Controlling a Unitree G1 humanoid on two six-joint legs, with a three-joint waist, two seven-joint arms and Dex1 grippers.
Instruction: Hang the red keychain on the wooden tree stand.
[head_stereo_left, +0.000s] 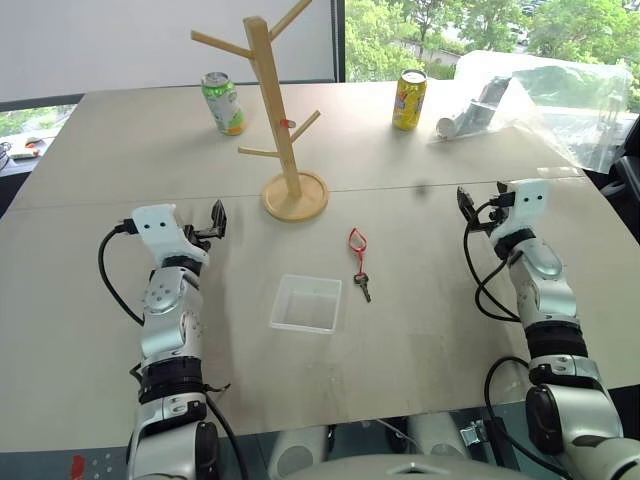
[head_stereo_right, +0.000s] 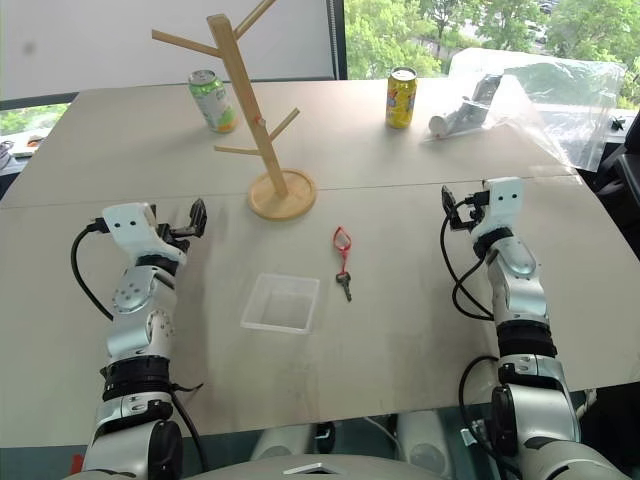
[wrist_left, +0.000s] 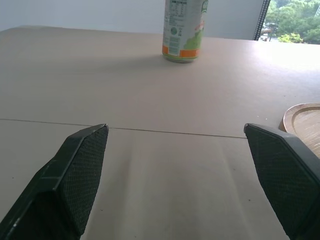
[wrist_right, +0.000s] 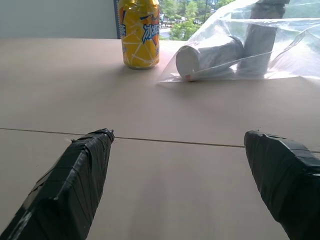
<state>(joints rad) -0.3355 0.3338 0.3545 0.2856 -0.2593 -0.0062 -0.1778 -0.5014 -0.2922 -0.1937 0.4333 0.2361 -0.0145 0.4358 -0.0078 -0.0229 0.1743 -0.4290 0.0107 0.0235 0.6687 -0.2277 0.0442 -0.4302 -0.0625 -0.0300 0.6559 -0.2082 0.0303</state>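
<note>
The red keychain (head_stereo_left: 358, 262) lies flat on the table (head_stereo_left: 450, 300) at the centre of the left eye frame, its teardrop loop toward the top and the dark key toward the bottom. Just to its lower left sits a shallow clear tray (head_stereo_left: 306, 303). The wooden tree stand (head_stereo_left: 281, 120) rises in the upper middle, its round base just above and to the left of the keychain, apart from it.

Nothing is held yet — the job looks to be at its very start. The left gripper (head_stereo_left: 216, 220) hovers at the left of the frame with its fingers spread wide; the right gripper (head_stereo_left: 482, 203) at the right is likewise spread and empty. Both are well apart from the keychain.

The next move probably calls for one gripper — the right seems slightly better placed — to travel toward the frame's centre, tip downward and pinch the thin loop, a fiddly target lying flat against the tabletop.
</note>
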